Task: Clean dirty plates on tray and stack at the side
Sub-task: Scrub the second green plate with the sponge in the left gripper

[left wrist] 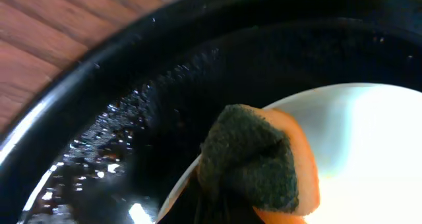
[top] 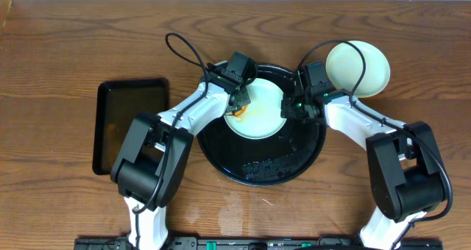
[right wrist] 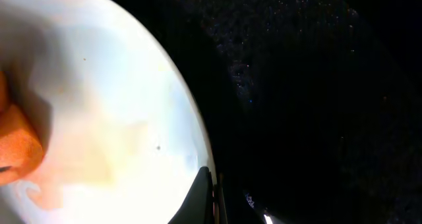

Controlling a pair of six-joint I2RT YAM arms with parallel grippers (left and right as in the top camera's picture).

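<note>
I count two plates. One pale mint plate [top: 259, 114] lies in the round black tray [top: 272, 169], and one pale yellow plate [top: 358, 68] sits on the wood tabletop [top: 59, 59] near the tray's upper right, with the right arm's cable crossing over it. My left gripper [top: 239, 97] clamps one sponge [left wrist: 254, 159], orange with a dark scouring face, against the mint plate. My right gripper [top: 293, 106] pinches that plate's rim. One rectangular black tray [top: 131, 125] sits apart to the left.

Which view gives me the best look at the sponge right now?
Left wrist: the sponge fills mid-frame, dark scouring face and orange body both clear, against the plate. Overhead shows only an orange sliver under the left gripper. Right wrist catches just an orange corner at its left edge.
</note>
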